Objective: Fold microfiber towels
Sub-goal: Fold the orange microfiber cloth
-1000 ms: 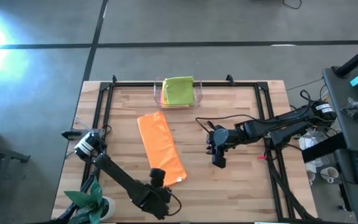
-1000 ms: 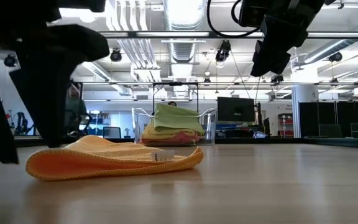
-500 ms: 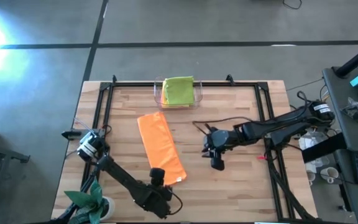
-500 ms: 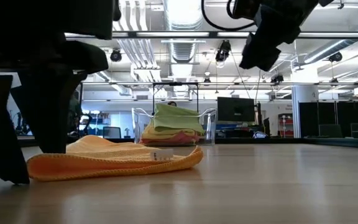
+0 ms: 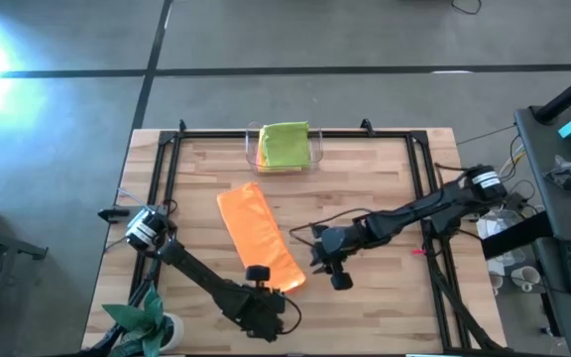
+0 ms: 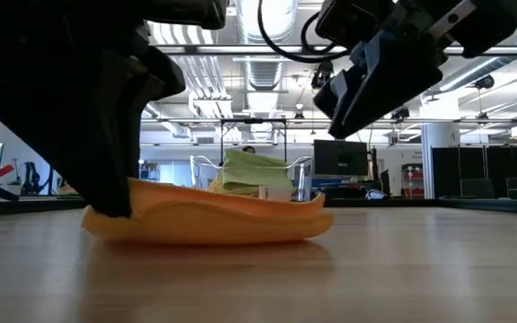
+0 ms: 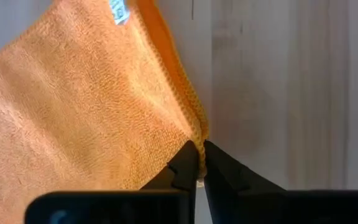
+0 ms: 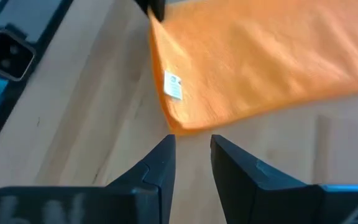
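On the middle of the wooden table [image 5: 385,188], the orange towel [image 5: 258,238] lies folded in half; more folding is left. The left gripper [image 7: 199,163] pinches its near corner. The right gripper [image 8: 191,152] hovers beside, fingers apart. A lime green towel [image 5: 285,145] tops the clear tray [image 5: 317,151]; the towels under it are mostly hidden.

Overhead lighting is bright and even on the table [image 5: 365,169]. A strong white glare washes out the floor [image 5: 8,45] at the high view's upper left corner. In the low view the ceiling lights [image 6: 263,18] burn out, and the arms near the lens show as black silhouettes (backlit, no detail). The orange towel [image 6: 209,215] casts a soft shadow beneath itself. The right wrist view is blurred; the left wrist view is sharp.
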